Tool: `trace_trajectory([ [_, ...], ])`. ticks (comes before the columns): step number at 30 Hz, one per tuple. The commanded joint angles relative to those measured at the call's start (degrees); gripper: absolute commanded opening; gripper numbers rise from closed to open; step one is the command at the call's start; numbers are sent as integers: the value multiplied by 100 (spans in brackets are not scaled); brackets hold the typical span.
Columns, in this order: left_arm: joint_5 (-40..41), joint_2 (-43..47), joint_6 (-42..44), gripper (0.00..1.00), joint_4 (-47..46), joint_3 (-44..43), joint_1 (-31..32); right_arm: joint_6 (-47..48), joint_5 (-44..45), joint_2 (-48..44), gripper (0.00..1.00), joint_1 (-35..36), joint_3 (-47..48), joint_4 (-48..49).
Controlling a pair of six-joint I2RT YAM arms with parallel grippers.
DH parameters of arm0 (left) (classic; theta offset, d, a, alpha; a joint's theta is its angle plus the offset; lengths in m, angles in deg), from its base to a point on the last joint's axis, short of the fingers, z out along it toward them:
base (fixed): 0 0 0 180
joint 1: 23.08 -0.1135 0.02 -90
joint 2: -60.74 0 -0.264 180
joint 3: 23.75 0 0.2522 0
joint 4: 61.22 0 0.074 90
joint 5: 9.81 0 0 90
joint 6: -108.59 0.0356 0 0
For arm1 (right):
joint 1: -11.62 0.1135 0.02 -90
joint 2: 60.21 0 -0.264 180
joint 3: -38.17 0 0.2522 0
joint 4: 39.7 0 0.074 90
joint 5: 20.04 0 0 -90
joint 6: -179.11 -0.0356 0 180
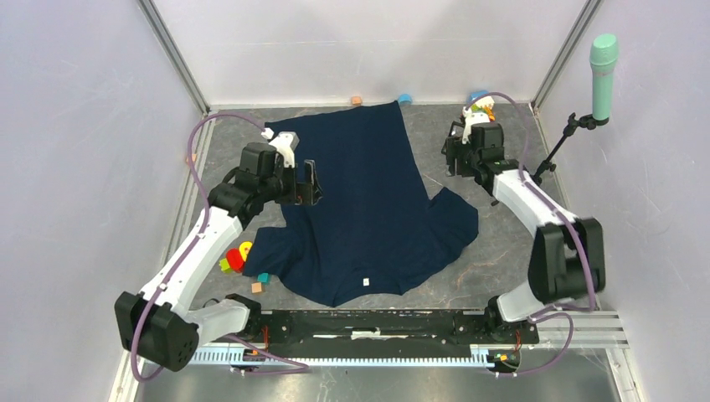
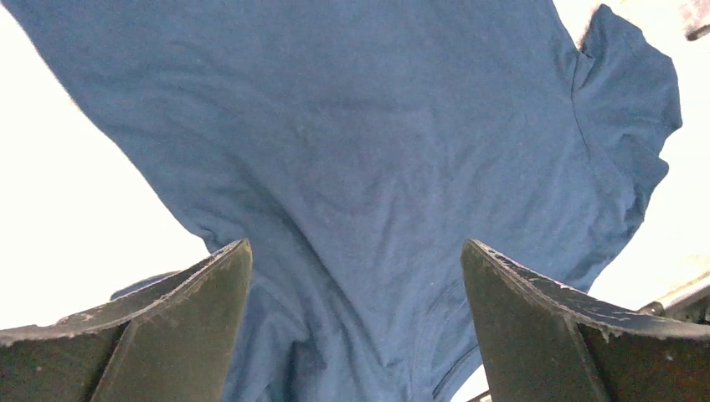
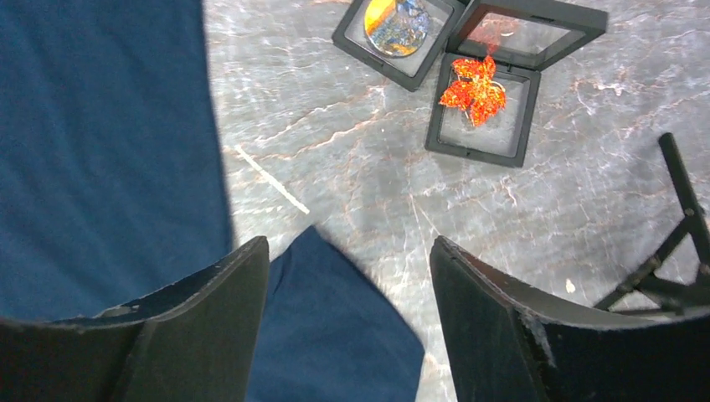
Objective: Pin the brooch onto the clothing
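The clothing, a dark navy shirt (image 1: 368,201), lies spread on the grey table. It fills the left wrist view (image 2: 360,126) and the left side of the right wrist view (image 3: 100,151). A red-orange leaf brooch (image 3: 475,90) lies in an open black box (image 3: 444,138), next to a round blue-orange brooch (image 3: 397,23) in another box. Both boxes are mostly hidden in the top view. My left gripper (image 1: 311,182) (image 2: 356,244) is open and empty well above the shirt's left side. My right gripper (image 1: 452,155) (image 3: 349,240) is open and empty above a sleeve tip, short of the boxes.
A teal microphone (image 1: 603,63) stands on a tripod at the right; its legs (image 3: 670,251) lie near my right gripper. Colourful toys (image 1: 237,258) sit by the shirt's left sleeve. Another toy (image 1: 481,107) and small blocks (image 1: 404,98) sit at the back wall.
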Motion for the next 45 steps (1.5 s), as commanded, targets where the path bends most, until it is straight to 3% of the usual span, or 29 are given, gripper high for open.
trace_trajectory([
  [1,292,351,367,100,73,8,-73,300,421,887,73,-8,457,922],
  [8,646,246,534,100,292,-142,-230,478,829,2351,59,-1,1566,796],
  [17,14,-28,471,100,243,-65,-342,644,975,3257,66,-1,2492,847],
  [31,-329,-107,429,100,153,-4,-342,981,1219,4229,78,-11,3617,591],
  [37,-397,-103,412,100,128,23,-342,970,1211,4777,74,-41,4214,318],
  [45,-449,-103,403,100,111,31,-342,718,1340,4674,66,-36,3897,251],
])
